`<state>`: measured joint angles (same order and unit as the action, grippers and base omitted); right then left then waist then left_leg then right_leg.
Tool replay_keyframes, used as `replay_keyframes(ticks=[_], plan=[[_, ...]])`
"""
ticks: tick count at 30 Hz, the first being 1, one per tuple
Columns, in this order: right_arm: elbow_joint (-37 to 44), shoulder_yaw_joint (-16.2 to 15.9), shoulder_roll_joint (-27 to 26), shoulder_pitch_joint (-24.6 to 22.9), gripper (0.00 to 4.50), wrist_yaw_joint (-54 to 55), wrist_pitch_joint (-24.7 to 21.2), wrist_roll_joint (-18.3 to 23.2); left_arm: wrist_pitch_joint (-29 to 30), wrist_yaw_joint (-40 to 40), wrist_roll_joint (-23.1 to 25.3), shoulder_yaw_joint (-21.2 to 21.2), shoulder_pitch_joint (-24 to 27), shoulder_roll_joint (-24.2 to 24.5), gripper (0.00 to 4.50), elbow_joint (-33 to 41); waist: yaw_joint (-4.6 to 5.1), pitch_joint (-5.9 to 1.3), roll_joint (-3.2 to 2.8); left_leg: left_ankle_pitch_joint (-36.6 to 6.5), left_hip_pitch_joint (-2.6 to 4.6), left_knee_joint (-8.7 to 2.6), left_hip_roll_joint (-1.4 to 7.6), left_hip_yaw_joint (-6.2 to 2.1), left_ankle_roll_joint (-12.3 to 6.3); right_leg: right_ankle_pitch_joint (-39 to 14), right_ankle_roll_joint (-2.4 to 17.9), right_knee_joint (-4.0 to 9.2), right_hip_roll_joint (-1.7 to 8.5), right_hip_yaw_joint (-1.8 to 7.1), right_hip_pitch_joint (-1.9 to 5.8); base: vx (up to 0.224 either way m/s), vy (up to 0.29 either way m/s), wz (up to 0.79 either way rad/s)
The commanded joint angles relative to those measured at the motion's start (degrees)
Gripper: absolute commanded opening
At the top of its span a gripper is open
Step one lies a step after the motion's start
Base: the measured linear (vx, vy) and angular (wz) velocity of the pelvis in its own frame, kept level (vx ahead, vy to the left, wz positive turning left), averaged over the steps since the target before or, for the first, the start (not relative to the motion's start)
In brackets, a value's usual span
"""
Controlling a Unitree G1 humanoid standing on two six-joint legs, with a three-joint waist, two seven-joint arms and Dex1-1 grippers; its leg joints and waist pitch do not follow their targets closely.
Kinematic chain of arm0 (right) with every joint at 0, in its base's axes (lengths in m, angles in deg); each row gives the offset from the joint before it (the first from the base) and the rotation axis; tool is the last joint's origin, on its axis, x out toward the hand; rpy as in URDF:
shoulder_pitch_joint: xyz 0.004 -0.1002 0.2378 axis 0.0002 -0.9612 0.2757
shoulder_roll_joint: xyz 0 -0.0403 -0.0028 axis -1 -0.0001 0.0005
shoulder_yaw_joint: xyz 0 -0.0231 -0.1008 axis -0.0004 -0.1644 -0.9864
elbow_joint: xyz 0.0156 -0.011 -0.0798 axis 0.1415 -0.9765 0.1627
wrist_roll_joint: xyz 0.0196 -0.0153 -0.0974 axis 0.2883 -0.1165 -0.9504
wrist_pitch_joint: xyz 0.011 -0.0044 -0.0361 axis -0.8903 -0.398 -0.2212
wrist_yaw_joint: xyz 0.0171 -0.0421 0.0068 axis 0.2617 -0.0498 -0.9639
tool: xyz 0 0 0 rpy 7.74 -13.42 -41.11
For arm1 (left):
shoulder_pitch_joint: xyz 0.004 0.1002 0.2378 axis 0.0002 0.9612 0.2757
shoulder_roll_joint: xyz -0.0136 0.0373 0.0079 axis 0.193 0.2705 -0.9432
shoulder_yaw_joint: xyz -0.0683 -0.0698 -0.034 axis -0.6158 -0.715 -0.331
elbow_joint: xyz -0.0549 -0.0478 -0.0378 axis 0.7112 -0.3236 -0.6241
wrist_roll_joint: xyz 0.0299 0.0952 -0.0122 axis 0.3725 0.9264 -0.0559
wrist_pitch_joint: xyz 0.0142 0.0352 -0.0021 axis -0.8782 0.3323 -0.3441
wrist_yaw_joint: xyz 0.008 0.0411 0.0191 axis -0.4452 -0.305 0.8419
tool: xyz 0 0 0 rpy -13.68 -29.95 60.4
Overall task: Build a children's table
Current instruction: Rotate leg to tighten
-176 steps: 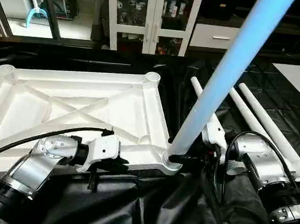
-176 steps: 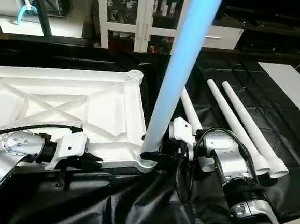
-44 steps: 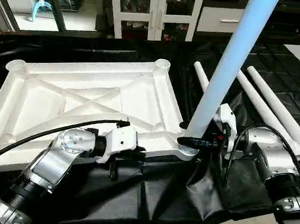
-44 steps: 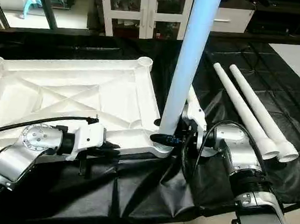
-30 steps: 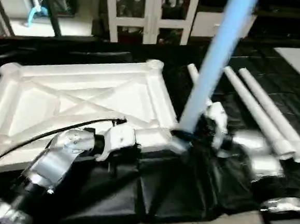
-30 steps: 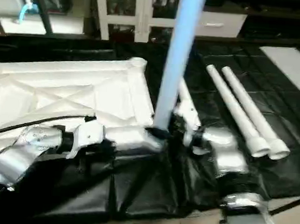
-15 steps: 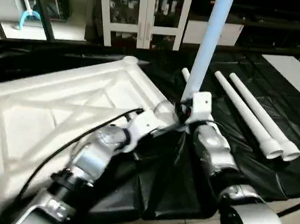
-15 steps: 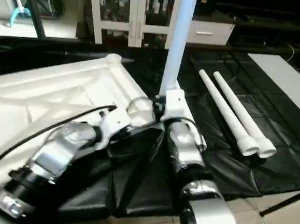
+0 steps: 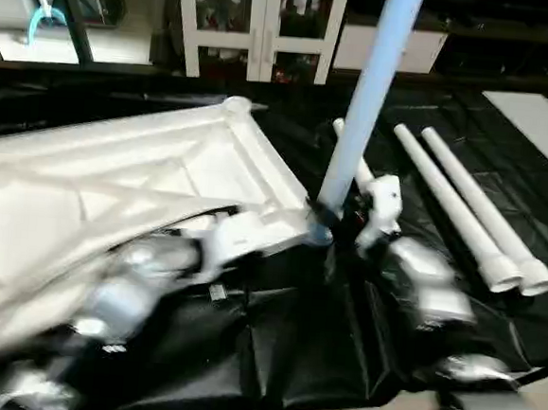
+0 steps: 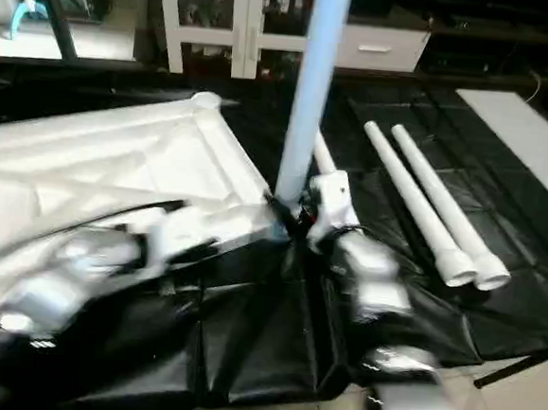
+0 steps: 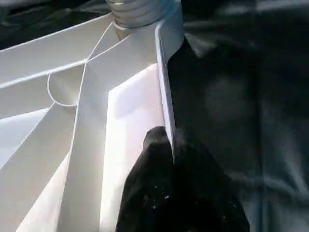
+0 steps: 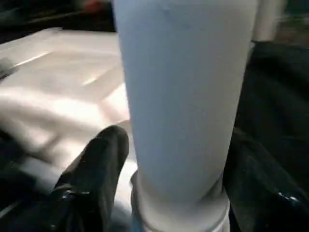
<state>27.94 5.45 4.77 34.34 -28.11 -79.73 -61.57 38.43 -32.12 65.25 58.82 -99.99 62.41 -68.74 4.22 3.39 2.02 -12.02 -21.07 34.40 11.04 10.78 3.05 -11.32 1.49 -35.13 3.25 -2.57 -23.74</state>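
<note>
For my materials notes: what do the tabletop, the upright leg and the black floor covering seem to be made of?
Tabletop: apparently moulded white plastic, smooth and slightly glossy, with thin ribs underneath. Upright leg: smooth, seamless white tube, probably plastic, with a matte sheen. Floor covering: thin black sheet, likely plastic film or coated fabric, creased and shiny.

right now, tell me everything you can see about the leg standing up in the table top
The upright leg is a long smooth tube, looking pale blue-white, plastic by its look. It rises past the picture's top edge. Its wider collared foot sits in the near corner socket of the upturned white table top. The right gripper has a black finger on either side of its base; whether they press on it is unclear.
</note>
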Motion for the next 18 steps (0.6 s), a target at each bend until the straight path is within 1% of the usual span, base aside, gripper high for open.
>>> replay_keyframes(ticks=[1,2,3,4,5,6,7,8,9,10,11,13,14,15,17,18], plan=[[3.68,-2.96,4.14,-1.02,3.39,-10.58,-1.89,-0.06,-4.49,-4.18,-1.06,2.28,2.44,1.36,0.0,-1.13,-0.35,-3.0,-0.62,-3.07,0.07,-3.64,2.63,-0.7,-9.76,5.36,17.59,2.97,3.87,2.63,3.13,0.0,0.0,0.0],[3.78,-3.06,4.59,-1.09,3.39,-11.09,-1.85,-0.15,-4.71,-4.48,-1.22,2.22,2.55,1.54,0.0,-1.09,-0.61,-3.05,-0.57,-2.75,0.18,-3.56,2.68,-0.68,-10.06,5.65,17.75,2.93,3.92,2.58,3.25,0.0,0.0,0.0],[4.48,-3.25,7.92,-1.56,3.39,-15.23,-2.22,-0.19,-5.5,-7.23,-2.88,1.53,3.39,2.73,0.0,-0.56,-0.68,-2.83,-0.43,-3.37,0.26,-3.59,2.68,-0.43,-10.46,4.6,18.07,3.02,3.97,2.65,3.02,0.0,0.0,0.0],[4.96,-3.1,8.73,-1.75,3.39,-16.55,-2.93,0.14,-5.73,-8.02,-3.45,1.35,3.57,3.06,0.0,-0.53,-1.03,-2.67,-0.44,-5.16,0.34,-3.65,2.71,-0.37,-10.09,1.44,17.88,3.39,4.1,2.68,3.03,0.0,0.0,0.0],[5.1,-3.06,8.95,-1.8,3.39,-16.9,-3.12,0.23,-5.79,-8.23,-3.6,1.29,3.61,3.14,0.0,-0.52,-1.03,-2.67,-0.44,-5.16,0.34,-3.65,2.71,-0.37,-10.09,1.44,17.88,3.39,4.1,2.68,3.03,0.0,0.0,0.0],[5.07,-3.03,9.94,-1.93,3.39,-18.67,-3.5,0.34,-6.24,-8.52,-3.88,1.14,3.69,3.39,0.0,-0.61,-1.2,-2.35,-0.39,-7.12,0.49,-3.84,2.78,-0.31,-8.9,-2.43,17.39,3.74,3.98,2.73,2.86,0.0,0.0,0.0],[5.05,-3.06,10.46,-1.99,3.39,-19.58,-3.68,0.36,-6.55,-8.64,-3.99,1.05,3.71,3.51,0.0,-0.71,-1.33,-2.27,-0.4,-7.51,0.54,-3.84,2.76,-0.28,-8.49,-3.43,17.23,3.82,4.02,2.78,2.8,0.0,0.0,0.0],[4.52,-3.2,10.83,-1.94,3.39,-19.92,-3.16,-0.11,-6.87,-8.84,-4.17,1.04,3.66,3.6,0.0,-0.94,-1.38,-2.11,-0.34,-8.57,0.49,-3.91,2.73,-0.24,-7.75,-5.67,16.78,4.03,4.02,2.87,2.73,0.0,0.0,0.0],[3.98,-3.25,10.89,-1.82,3.39,-19.91,-3.48,-0.46,-7.59,-8.72,-4.04,0.95,3.52,3.57,0.0,-1.41,-1.44,-2.04,-0.4,-9.24,0.56,-3.9,2.71,-0.23,-7.05,-7.35,16.3,4.19,4.03,2.93,2.6,0.0,0.0,0.0],[3.85,-3.25,10.87,-1.78,3.23,-19.85,-3.68,-0.57,-7.89,-8.7,-3.99,0.9,3.46,3.55,0.0,-1.6,-1.44,-2.07,-0.44,-9.26,0.6,-3.88,2.66,-0.22,-6.55,-7.91,16.02,4.23,4.0,2.95,2.59,0.0,0.0,0.0],[3.52,-3.55,10.45,-1.64,3.13,-19.6,-4.47,-0.71,-8.08,-8.92,-4.13,0.91,3.35,3.42,0.0,-1.96,-1.44,-2.04,-0.4,-9.09,0.55,-3.92,2.67,-0.24,-6.42,-7.95,15.91,4.19,3.99,2.94,2.61,0.0,0.0,0.0],[3.4,-3.6,9.47,-1.65,2.9,-19.04,-4.52,-0.37,-8.41,-8.77,-4.1,1.02,3.35,3.29,0.0,-1.91,-1.48,-2.09,-0.49,-8.04,0.6,-3.89,2.66,-0.23,-6.38,-7.0,15.81,4.05,3.96,2.96,2.59,0.0,0.0,0.0],[3.55,-3.56,8.55,-1.72,2.9,-18.97,-4.92,0.12,-8.23,-9.05,-4.37,1.02,3.45,3.26,0.0,-1.63,-1.48,-2.03,-0.59,-7.72,0.55,-3.89,2.64,-0.21,-6.55,-6.4,15.92,4.0,3.95,2.98,2.57,0.0,0.0,0.0],[3.67,-3.5,8.04,-1.76,2.68,-19.02,-5.23,0.4,-8.02,-9.31,-4.58,0.98,3.52,3.25,0.0,-1.42,-1.49,-2.08,-0.62,-7.5,0.55,-3.88,2.67,-0.23,-6.62,-6.1,16.0,3.92,3.97,2.95,2.59,0.0,0.0,0.0],[3.6,-3.6,6.87,-1.71,2.62,-19.52,-5.68,0.69,-7.92,-9.74,-4.79,0.93,3.62,3.39,0.0,-1.18,-1.51,-2.1,-0.62,-6.8,0.5,-3.87,2.68,-0.23,-6.88,-4.96,16.26,3.78,3.98,2.94,2.68,0.0,0.0,0.0],[3.19,-3.69,6.4,-1.54,2.59,-19.46,-5.33,0.36,-8.01,-9.91,-4.82,0.88,3.65,3.44,0.0,-1.15,-1.57,-2.11,-0.7,-6.62,0.55,-3.82,2.64,-0.16,-6.98,-4.55,16.39,3.79,3.96,2.93,2.65,0.0,0.0,0.0]])
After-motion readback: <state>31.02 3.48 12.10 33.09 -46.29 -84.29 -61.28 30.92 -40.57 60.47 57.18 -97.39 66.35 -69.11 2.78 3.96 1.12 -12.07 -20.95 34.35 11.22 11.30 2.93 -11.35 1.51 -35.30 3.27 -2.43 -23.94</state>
